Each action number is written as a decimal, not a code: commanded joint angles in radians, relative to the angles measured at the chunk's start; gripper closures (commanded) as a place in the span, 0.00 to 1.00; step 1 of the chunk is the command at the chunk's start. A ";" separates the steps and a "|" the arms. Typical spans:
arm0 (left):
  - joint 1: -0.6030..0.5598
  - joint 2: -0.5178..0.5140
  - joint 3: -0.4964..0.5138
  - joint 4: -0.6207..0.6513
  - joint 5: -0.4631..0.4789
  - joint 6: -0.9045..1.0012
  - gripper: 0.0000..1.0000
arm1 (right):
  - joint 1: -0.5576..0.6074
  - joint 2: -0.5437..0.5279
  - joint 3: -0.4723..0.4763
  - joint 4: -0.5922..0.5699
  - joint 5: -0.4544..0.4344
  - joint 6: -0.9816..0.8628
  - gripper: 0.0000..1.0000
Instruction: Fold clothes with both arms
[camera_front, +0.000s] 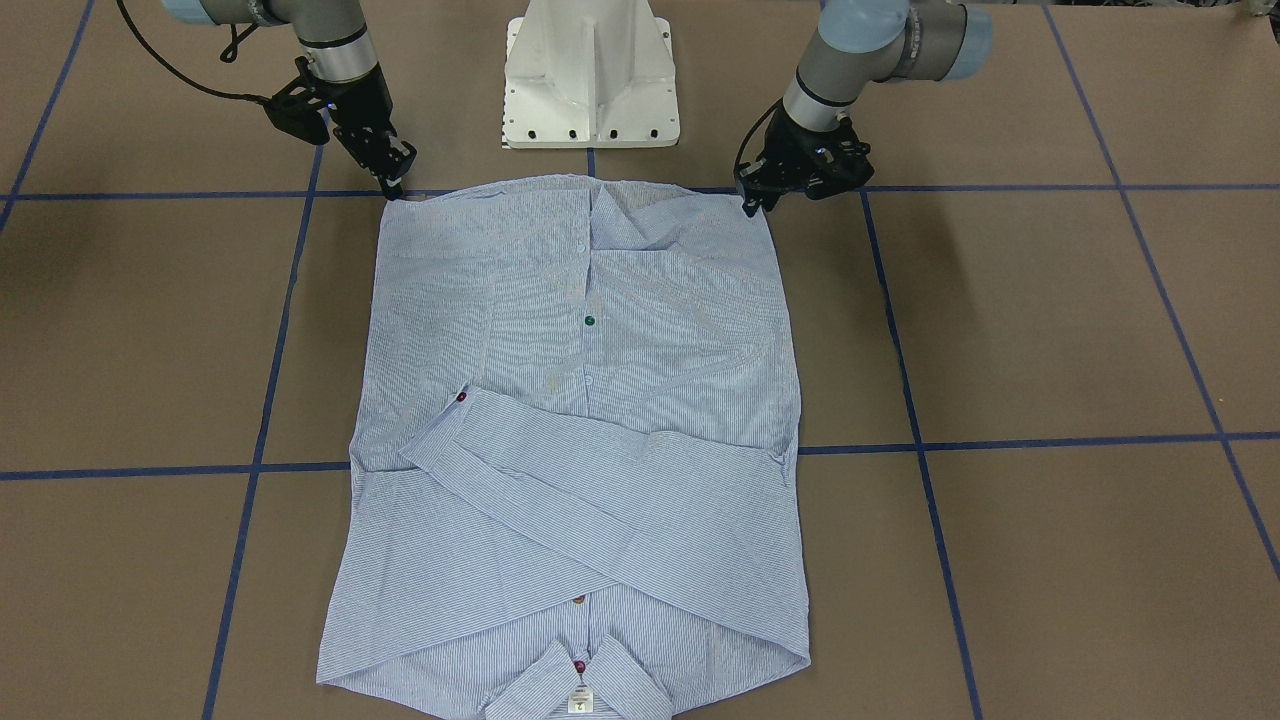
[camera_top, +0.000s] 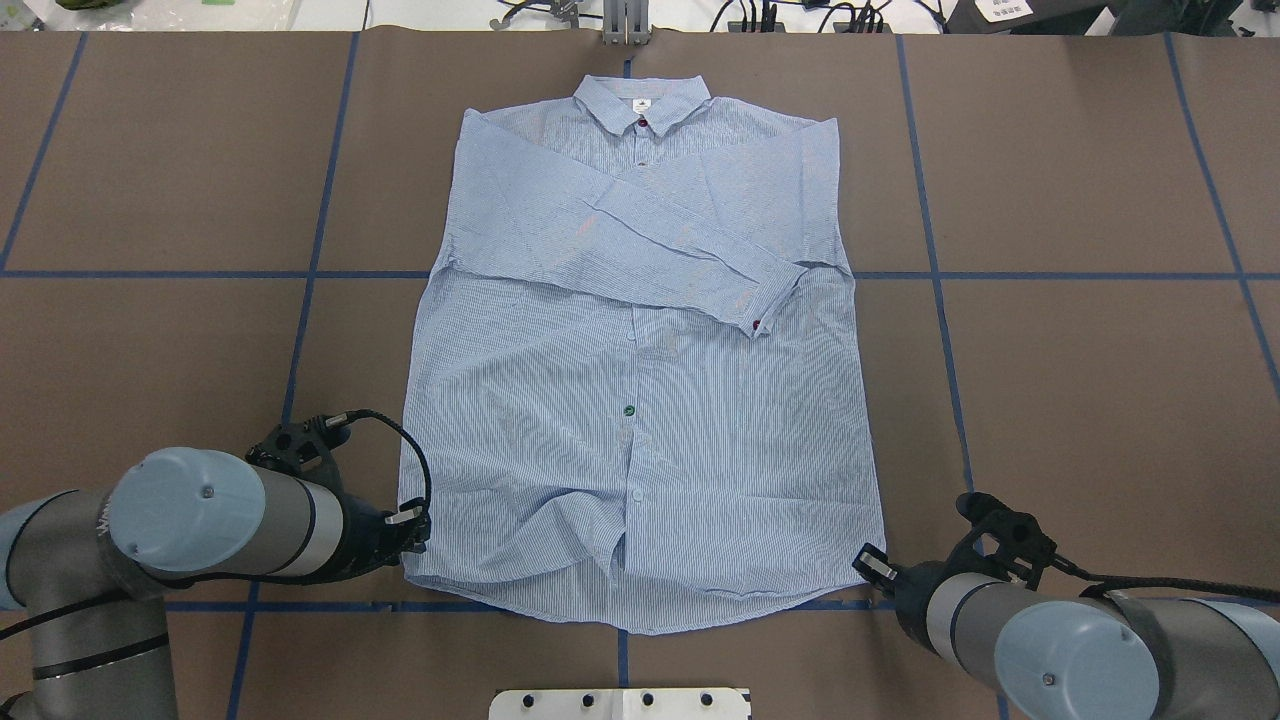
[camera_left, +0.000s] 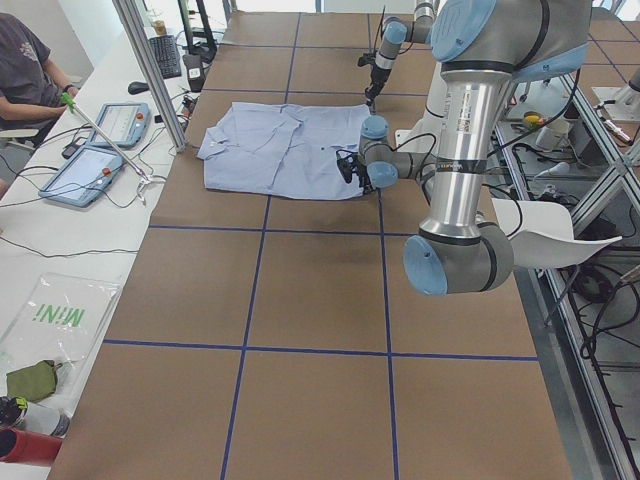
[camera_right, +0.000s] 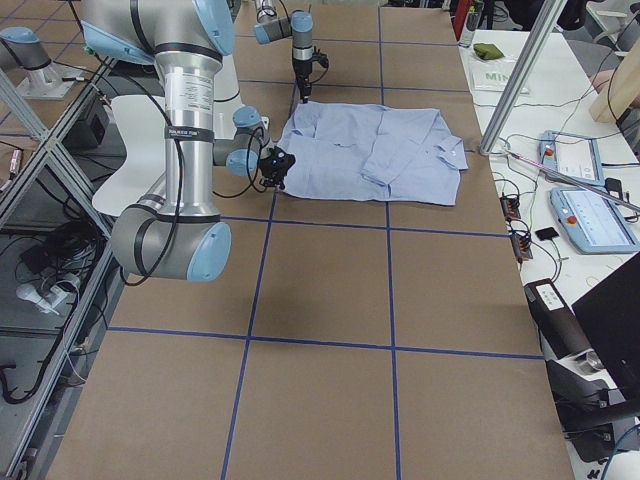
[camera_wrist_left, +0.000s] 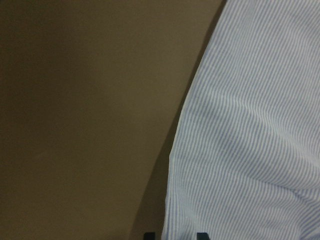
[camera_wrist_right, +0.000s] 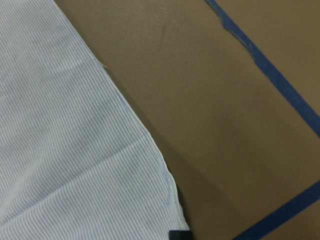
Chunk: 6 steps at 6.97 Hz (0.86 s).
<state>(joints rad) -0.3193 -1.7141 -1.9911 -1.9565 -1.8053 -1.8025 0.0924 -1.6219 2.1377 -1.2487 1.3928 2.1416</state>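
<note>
Sleeves (camera_front: 600, 480) crossed, blue-and-white striped shirt (camera_front: 640, 300) awaits body folds as black left gripper (camera_front: 749, 206) and right gripper (camera_front: 392, 187) sit at hem corners, jaw state unclear.

Striped shirt (camera_top: 640, 400) on brown table (camera_top: 1080, 400) (blue-taped)

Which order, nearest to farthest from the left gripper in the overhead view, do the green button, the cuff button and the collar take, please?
1. green button, mid-front of the shirt, nearest the left gripper.
2. cuff button, on the folded sleeve, toward the robot's right.
3. collar, at the shirt's far end.
</note>
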 joint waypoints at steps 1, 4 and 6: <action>0.003 0.001 -0.002 0.001 0.000 -0.001 0.90 | 0.000 0.000 -0.002 0.000 0.000 0.001 1.00; 0.011 0.026 -0.047 0.002 -0.002 -0.002 1.00 | 0.001 0.000 0.008 0.000 0.000 0.001 1.00; 0.009 0.123 -0.167 0.004 -0.044 0.002 1.00 | 0.003 -0.065 0.091 0.000 0.002 0.003 1.00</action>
<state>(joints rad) -0.3089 -1.6398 -2.0921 -1.9541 -1.8206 -1.8013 0.0949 -1.6427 2.1759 -1.2487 1.3931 2.1440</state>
